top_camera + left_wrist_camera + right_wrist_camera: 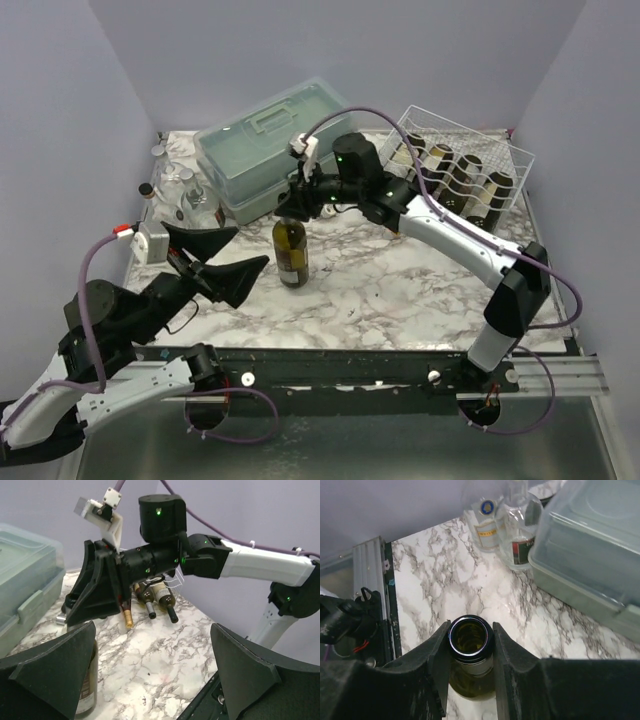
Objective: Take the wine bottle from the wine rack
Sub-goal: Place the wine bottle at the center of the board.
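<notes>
While my right tool [471,649] is clamped on the neck of the wine bottle [291,252], the bottle hangs upright over the marble worktop [400,295]. It is just in front of the pale green toolbox [268,148] and well apart from the white wire wine rack [470,165] at the back right, where other bottles [465,188] lie in the cradles. My left tool [250,247] hangs near the bottle's left side with its fingers spread wide, holding nothing.
</notes>
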